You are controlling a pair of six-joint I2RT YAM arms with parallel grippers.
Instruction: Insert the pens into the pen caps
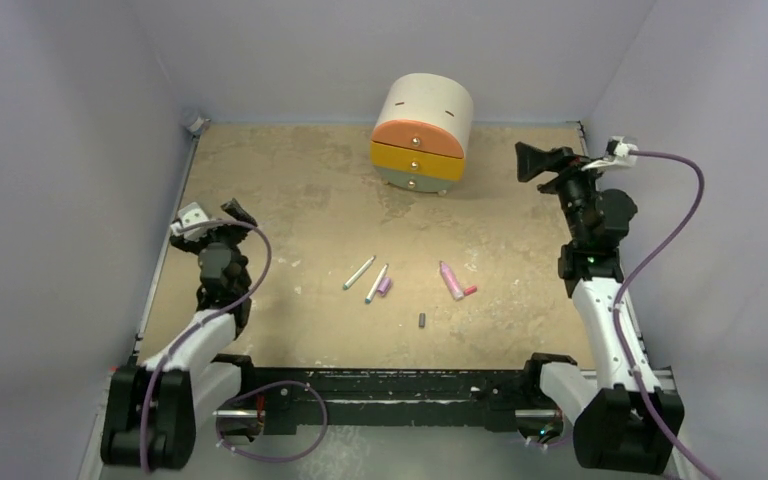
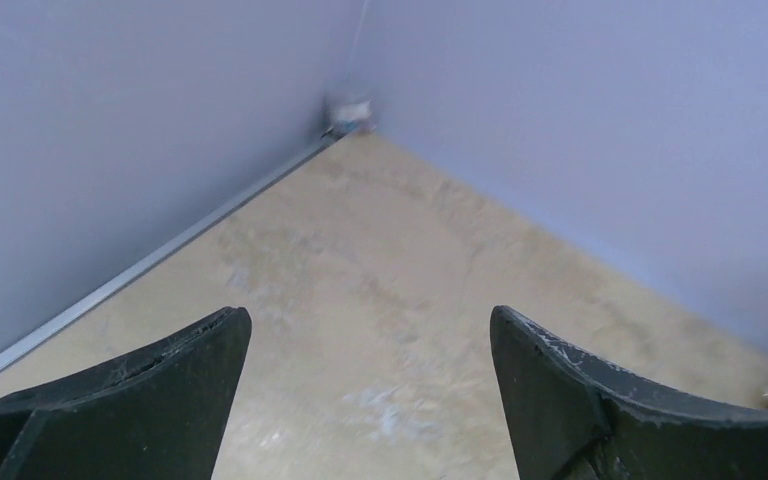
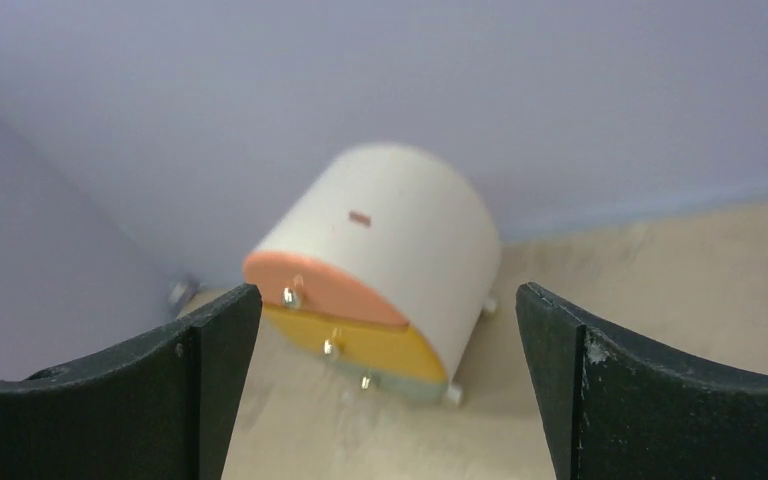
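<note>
In the top view two slim white pens lie mid-table: one with a teal end and one with a blue end. A purple cap lies against the second pen. A thicker pink pen lies to the right with a reddish-pink cap beside it. A dark grey cap lies nearer the front edge. My left gripper is open and empty at the left side, far from them; its wrist view shows bare table and the walls around the back left corner. My right gripper is open and empty at the back right.
A small white drawer unit with orange, yellow and grey-green drawer fronts stands at the back centre; it also shows in the right wrist view. Purple-grey walls enclose the table on three sides. A small fixture sits in the back left corner.
</note>
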